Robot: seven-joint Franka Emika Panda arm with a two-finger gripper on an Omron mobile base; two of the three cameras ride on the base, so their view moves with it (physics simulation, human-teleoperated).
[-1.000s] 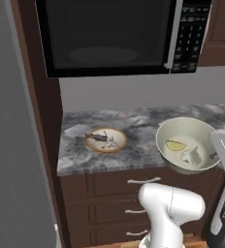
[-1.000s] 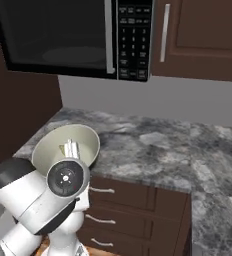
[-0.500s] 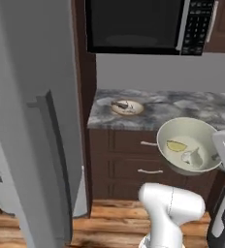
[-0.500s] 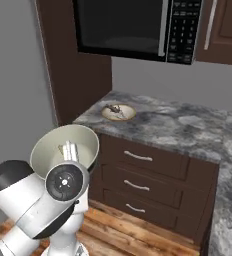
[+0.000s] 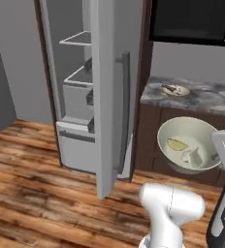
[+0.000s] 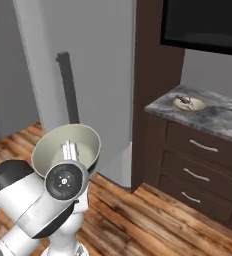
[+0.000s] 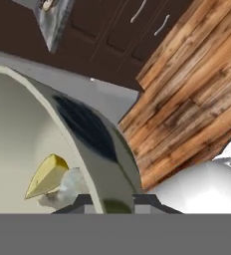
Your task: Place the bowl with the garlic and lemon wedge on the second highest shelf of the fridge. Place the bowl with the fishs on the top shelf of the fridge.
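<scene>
Carried clear of the tabletop, out over the wooden floor: the pale bowl (image 5: 188, 145) with the lemon wedge (image 5: 175, 144) and the garlic (image 5: 188, 155) inside, both lying low against the inner wall. Pinched at the rim by the end effector (image 7: 107, 201), one dark fingertip either side of the bowl wall in the hand view, pressed nearly together with only the thin wall between. Tilted a little toward the camera in the left base view, yet probably level enough to keep wedge and bulb from rolling out during the drive. Seen from the right base view, bowl (image 6: 66, 149) sitting just above the wrist, facing the fridge side.

Left of the bowl, the fridge (image 5: 80, 87) with its door (image 5: 107, 92) swung out and edge-on, the dark handle (image 5: 124, 101) toward the cabinets. Inside, flat shelves stacked: the top shelf (image 5: 76, 38) and one below it (image 5: 80, 76), likely the target for this bowl. Door standing between bowl and shelves for now, so an approach round its open edge looks necessary, with care for the rim against the door.

Farther back, on the grey marbled tabletop (image 5: 201, 94), the second bowl (image 5: 175, 89) with the fishs (image 5: 169, 88), not yet moved. Above it, a dark microwave (image 5: 192, 22); below, brown drawers (image 6: 198, 170).
</scene>
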